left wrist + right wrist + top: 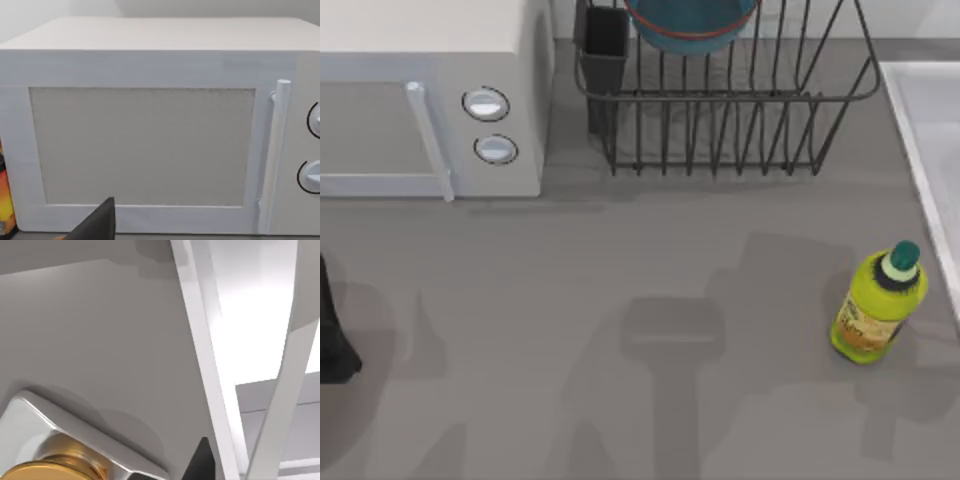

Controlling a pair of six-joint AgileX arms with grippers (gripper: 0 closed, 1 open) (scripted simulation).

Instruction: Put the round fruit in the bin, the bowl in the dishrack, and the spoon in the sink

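Resting in dishrack [740,110]: bowl [692,25], left end effector [335,345] well apart.

Bottle [876,310] label — print illegible; no other readable txt.

Dark thin metal wire for the dishrack [720,120]. Smooth deep blue bowl [692,22] with a thin red-brown rim. Matt grey table [620,300], flat and plain. Smooth white microwave [150,125] with a dull speckled door. Shiny yellow-green plastic bottle [876,305] with a paper label. Glossy white sink [925,120] rim.
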